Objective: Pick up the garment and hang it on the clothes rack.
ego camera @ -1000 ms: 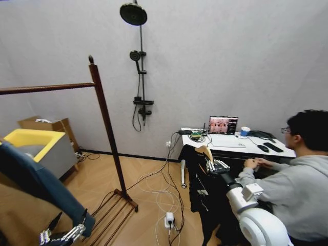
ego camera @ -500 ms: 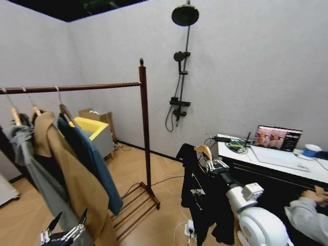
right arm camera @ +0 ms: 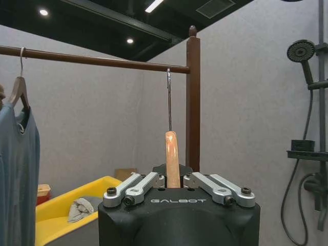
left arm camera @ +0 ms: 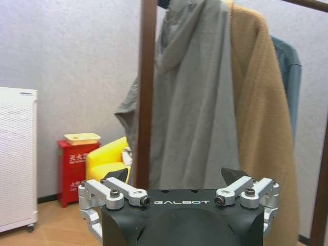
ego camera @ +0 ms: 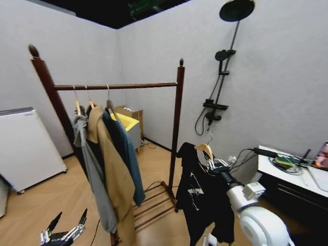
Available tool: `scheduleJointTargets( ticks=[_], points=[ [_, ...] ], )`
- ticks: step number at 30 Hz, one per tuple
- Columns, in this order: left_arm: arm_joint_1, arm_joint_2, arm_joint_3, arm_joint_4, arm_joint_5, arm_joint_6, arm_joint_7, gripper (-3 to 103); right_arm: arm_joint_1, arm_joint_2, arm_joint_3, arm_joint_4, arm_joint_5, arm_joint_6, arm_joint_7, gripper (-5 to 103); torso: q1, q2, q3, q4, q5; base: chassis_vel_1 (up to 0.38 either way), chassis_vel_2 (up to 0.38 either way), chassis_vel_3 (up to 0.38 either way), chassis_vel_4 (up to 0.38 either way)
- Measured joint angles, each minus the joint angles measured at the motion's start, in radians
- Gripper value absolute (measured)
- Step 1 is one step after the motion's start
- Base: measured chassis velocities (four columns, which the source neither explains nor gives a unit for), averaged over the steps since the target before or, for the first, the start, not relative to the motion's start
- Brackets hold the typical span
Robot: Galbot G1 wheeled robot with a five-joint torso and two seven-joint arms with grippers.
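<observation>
The garment point(ego camera: 201, 201), a black T-shirt with a small pale print, hangs from a light wooden hanger point(ego camera: 204, 149) in front of me at lower right. My right gripper point(ego camera: 213, 164) is shut on that hanger point(right arm camera: 171, 156), whose wire hook point(right arm camera: 169, 97) stands upright. The clothes rack point(ego camera: 178, 123), dark reddish-brown, stands left of the garment. Its bar point(ego camera: 118, 86) carries a grey hoodie point(ego camera: 89, 169), a tan coat point(ego camera: 115, 179) and a blue shirt point(ego camera: 128, 154). The bar point(right arm camera: 92, 60) lies ahead of the hook, a little above it. My left gripper point(ego camera: 64, 233) hangs low at the left, open point(left arm camera: 179, 185) and empty.
A white cabinet point(ego camera: 23, 148) stands at the far left wall. A black shower-head stand point(ego camera: 221, 77) is on the wall right of the rack. A white desk point(ego camera: 292, 171) with cables sits at the right. A yellow armchair point(ego camera: 128, 123) lies behind the rack.
The whole head view has swung left: the rack now sits centre, and the desk and seated person have slid off to the right. The right gripper still holds the hanger with the T-shirt.
</observation>
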Motion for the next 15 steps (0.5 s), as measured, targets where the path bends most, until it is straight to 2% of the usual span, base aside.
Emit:
scheduleJointTargets(
  ticks=[6,15],
  points=[
    [0.000,0.000,0.000,0.000,0.000,0.000,0.000,100,-0.002,0.008,-0.003,0.000,-0.003,0.002,-0.009,10,0.000,0.000,0.000,-0.0006,0.0000,0.009,0.083,0.090,0.013],
    [0.000,0.000,0.000,0.000,0.000,0.000,0.000,100,-0.006,0.015,-0.009,-0.005,-0.030,0.005,-0.041,10,0.000,0.000,0.000,-0.0004,-0.0001,-0.151,0.151,0.162,-0.140]
  ],
)
